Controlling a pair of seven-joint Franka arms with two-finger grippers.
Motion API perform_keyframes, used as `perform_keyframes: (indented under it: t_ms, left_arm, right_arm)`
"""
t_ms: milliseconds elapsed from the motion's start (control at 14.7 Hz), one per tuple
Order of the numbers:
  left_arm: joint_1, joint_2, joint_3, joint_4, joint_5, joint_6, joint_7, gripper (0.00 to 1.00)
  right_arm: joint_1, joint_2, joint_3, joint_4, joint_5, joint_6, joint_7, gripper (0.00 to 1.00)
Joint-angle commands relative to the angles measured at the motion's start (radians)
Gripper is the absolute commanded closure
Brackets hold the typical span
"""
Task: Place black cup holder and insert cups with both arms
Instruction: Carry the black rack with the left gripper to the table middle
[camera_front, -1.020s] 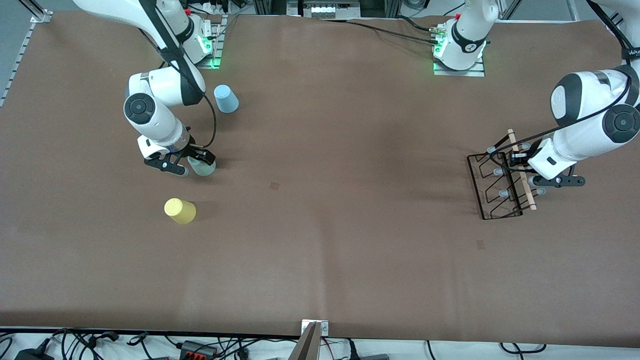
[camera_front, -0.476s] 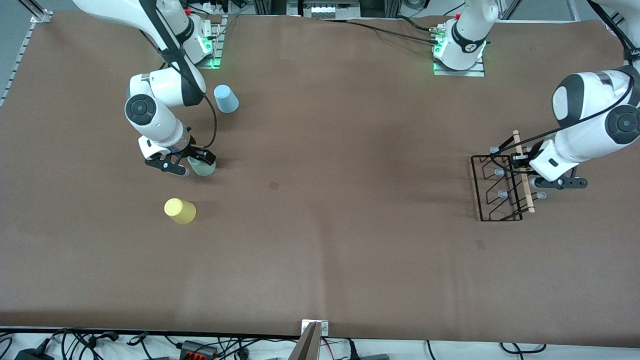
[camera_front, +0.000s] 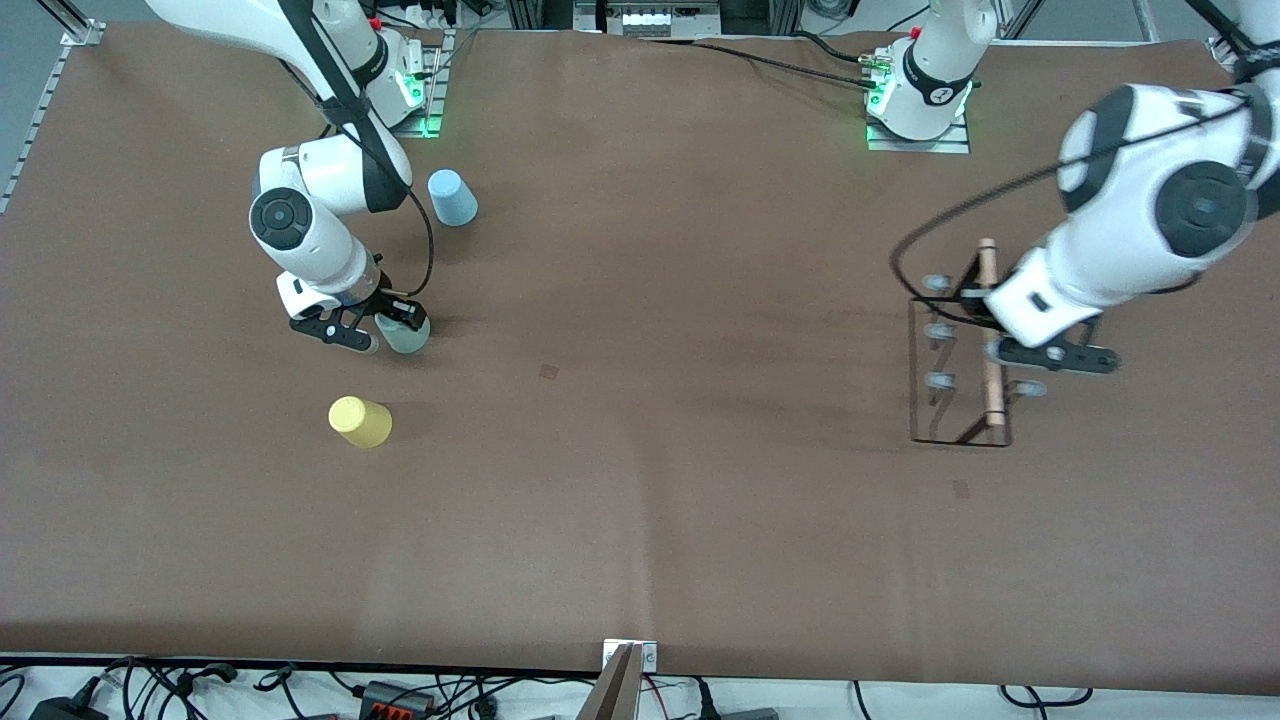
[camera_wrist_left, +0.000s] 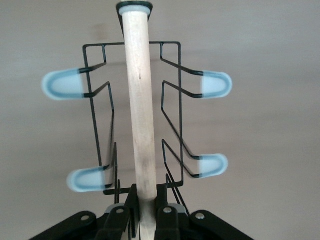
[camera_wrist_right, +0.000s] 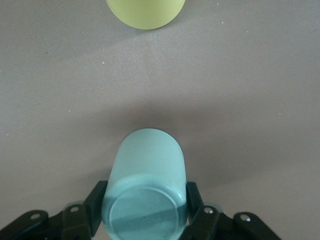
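Note:
The black cup holder (camera_front: 992, 385) hangs tilted well above the table at the left arm's end. My left gripper (camera_front: 1010, 335) is shut on its wooden rod handle (camera_wrist_left: 140, 100), and in the left wrist view (camera_wrist_left: 146, 197) both pads press the rod, with blue-grey tipped pegs (camera_wrist_left: 62, 84) on either side. My right gripper (camera_front: 385, 326) is shut on the pale green cup (camera_front: 405, 336), which stands upside down on the table; the right wrist view (camera_wrist_right: 145, 205) shows a finger on each side of the cup (camera_wrist_right: 146, 175). The yellow cup (camera_front: 360, 421) lies nearer the front camera and also shows in the right wrist view (camera_wrist_right: 145, 12). The light blue cup (camera_front: 452, 197) stands farther from the front camera.
The brown table cover (camera_front: 640, 450) spreads wide between the two arms. The arm bases (camera_front: 915, 100) stand along the table's edge farthest from the front camera. Cables and a metal bracket (camera_front: 625, 665) lie along the edge nearest it.
My left gripper has lifted the cup holder off the table, swung it more upright and carried it a little toward the table's middle. The right gripper and the cups have not moved.

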Motion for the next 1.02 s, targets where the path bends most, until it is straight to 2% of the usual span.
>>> perform_keyframes:
  t_ms: [0, 136, 340, 476, 680, 952]
  left_arm:
    - [-0.012, 0.058, -0.137, 0.063, -0.046, -0.020, -0.217, 0.99]
    - [-0.075, 0.127, -0.184, 0.132, -0.046, -0.018, -0.365, 0.99]
    - [-0.240, 0.248, -0.183, 0.224, -0.035, 0.020, -0.563, 0.99]
    - [-0.320, 0.311, -0.177, 0.238, -0.032, 0.104, -0.690, 0.99]
    - [-0.359, 0.356, -0.181, 0.240, 0.035, 0.180, -0.737, 0.99]
    - [-0.394, 0.391, -0.177, 0.240, 0.040, 0.226, -0.741, 0.99]
  right_arm:
    - [0.005, -0.004, 0.001, -0.011, 0.008, 0.015, 0.010, 0.55]
    - [0.005, -0.004, 0.001, -0.008, 0.008, 0.015, 0.008, 0.58]
    - [0.005, -0.004, 0.001, -0.008, 0.008, 0.014, 0.007, 0.59]
    - [0.005, -0.004, 0.001, -0.004, 0.008, 0.014, 0.001, 0.64]
    - [0.004, -0.014, 0.001, -0.004, 0.008, 0.006, -0.007, 0.67]
    - [0.002, -0.019, -0.001, -0.001, 0.008, 0.003, -0.012, 0.70]
